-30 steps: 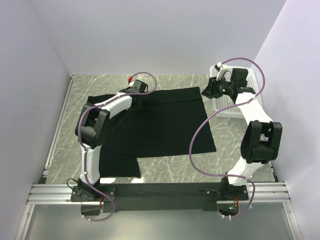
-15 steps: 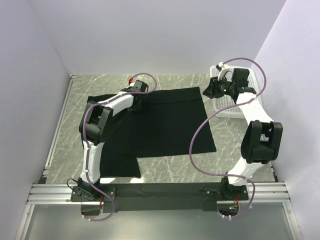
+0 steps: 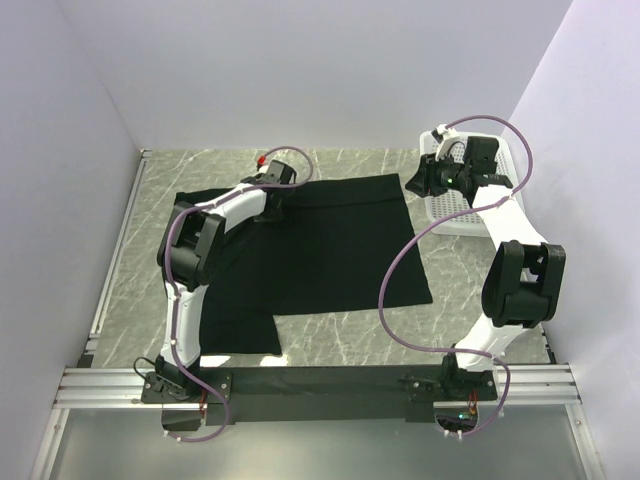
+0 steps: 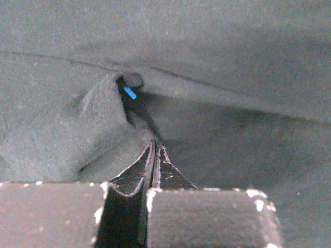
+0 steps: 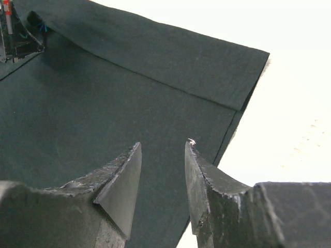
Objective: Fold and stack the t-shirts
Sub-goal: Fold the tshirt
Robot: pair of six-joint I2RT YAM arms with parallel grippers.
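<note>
The black t-shirt lies spread on the marble table as the left gripper, jaws pinched together on a bunched fold at 11 o'clock, has barely stirred in a second, while the right gripper hovers with jaws parted at 2 o'clock, the fold seemingly already begun.
</note>
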